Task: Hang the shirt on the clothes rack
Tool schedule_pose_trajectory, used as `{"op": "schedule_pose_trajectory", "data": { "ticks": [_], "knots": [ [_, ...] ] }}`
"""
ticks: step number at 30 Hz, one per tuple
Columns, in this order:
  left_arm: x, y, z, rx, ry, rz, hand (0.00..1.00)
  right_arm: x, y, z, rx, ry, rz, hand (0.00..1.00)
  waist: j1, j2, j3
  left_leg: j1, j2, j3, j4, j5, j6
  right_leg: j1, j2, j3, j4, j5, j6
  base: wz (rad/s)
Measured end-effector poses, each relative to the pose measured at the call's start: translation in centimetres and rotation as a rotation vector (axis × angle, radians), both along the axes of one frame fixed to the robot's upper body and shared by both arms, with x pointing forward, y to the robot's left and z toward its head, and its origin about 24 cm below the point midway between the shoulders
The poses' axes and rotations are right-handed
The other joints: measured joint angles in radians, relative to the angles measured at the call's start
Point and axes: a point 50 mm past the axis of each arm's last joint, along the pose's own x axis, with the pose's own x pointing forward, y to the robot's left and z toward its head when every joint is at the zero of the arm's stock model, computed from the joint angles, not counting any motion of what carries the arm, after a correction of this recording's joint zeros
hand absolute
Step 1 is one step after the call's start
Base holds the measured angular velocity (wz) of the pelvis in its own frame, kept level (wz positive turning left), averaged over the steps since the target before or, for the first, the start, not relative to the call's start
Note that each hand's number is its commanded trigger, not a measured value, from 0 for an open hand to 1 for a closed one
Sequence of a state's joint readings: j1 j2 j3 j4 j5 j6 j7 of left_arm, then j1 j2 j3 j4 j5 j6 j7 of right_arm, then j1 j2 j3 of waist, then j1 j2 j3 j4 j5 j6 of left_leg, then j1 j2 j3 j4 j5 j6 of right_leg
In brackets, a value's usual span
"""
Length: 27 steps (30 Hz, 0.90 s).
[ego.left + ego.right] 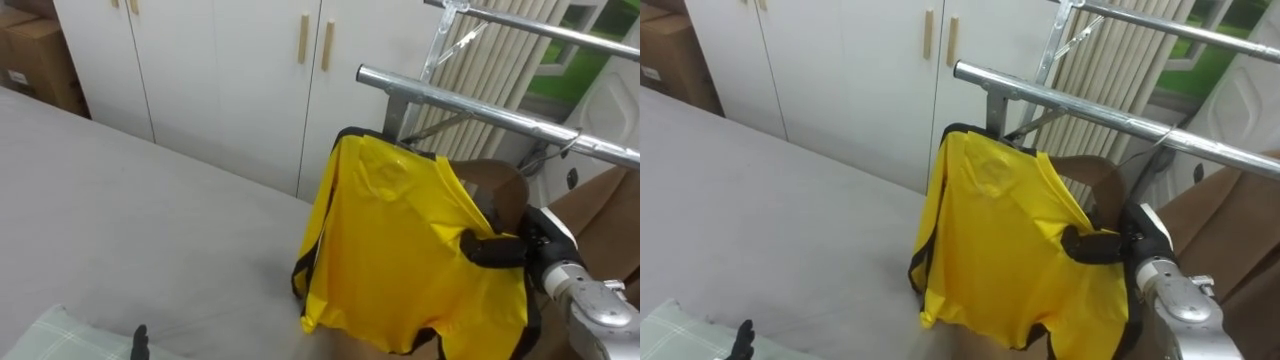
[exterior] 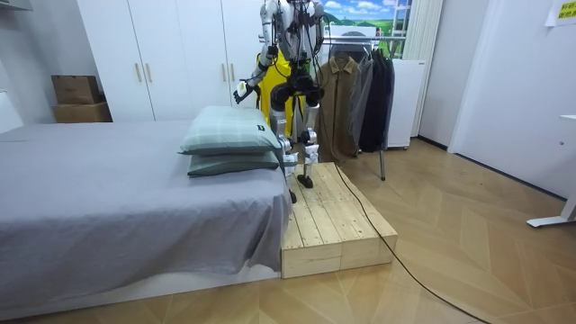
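Note:
A yellow shirt [image 1: 400, 250] with black trim hangs in front of me, its collar just below the near end of the metal rack rail [image 1: 480, 108]. I cannot tell whether it is hooked on the rail. My right hand [image 1: 492, 249] comes in from the lower right, its dark fingers curled into the shirt's right side. My left hand [image 1: 140, 342] shows at the bottom left over the bed, next to a pillow. In the room view I stand on a wooden platform [image 2: 333, 225] between the bed and the rack, with the yellow shirt [image 2: 270, 70] before me.
A second rail [image 1: 560, 30] runs higher up behind the first. A brown coat [image 1: 600, 215] hangs on the right. The grey bed [image 1: 120, 220] lies at my left, with a green checked pillow [image 1: 50, 335] at its edge. White wardrobe doors [image 1: 230, 70] stand behind, cardboard boxes [image 1: 35, 55] beside them.

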<state>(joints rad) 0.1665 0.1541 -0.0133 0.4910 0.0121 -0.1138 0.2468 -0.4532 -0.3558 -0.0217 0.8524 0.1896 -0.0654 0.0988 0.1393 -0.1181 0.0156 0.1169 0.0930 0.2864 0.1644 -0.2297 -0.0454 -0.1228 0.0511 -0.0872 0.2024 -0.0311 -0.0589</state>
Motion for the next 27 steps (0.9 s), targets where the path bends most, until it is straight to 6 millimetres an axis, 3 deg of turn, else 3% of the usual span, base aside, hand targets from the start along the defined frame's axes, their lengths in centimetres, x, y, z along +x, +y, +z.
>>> {"op": "schedule_pose_trajectory", "data": {
  "ticks": [27],
  "knots": [
    [0.67, -0.01, 0.35, 0.006, -0.020, 0.004, 0.00, -0.21, -0.29, -0.35, 0.075, 0.004, -0.064, 0.00, -0.008, -0.004, -0.0042, -0.002, -0.001, 0.000, 0.003, 0.000, 0.000, -0.002, -0.001, 0.002, 0.001, 0.000, -0.001, 0.00]
  ]
}}
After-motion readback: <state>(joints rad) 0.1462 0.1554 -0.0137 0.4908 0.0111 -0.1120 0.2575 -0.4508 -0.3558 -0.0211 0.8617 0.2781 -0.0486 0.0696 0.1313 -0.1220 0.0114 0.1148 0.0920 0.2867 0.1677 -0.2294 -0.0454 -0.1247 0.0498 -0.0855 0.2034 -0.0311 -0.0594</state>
